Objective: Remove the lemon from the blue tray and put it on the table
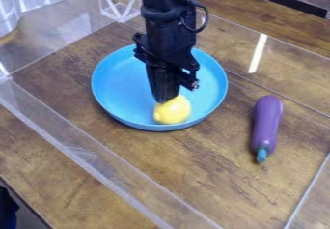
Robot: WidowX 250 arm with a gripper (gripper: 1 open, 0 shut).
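The yellow lemon [175, 110] lies in the front part of the round blue tray [111, 86], which sits on the dark wood table [142, 170]. My black gripper [164, 100] comes straight down into the tray. Its fingers are drawn together on the lemon's upper back side, and their tips hide part of the fruit. The lemon still rests on the tray floor.
A purple eggplant [265, 125] lies on the table to the right of the tray. Clear acrylic panels [77, 141] stand along the front left and back edges. Bare wood shows in front of the tray and between it and the eggplant.
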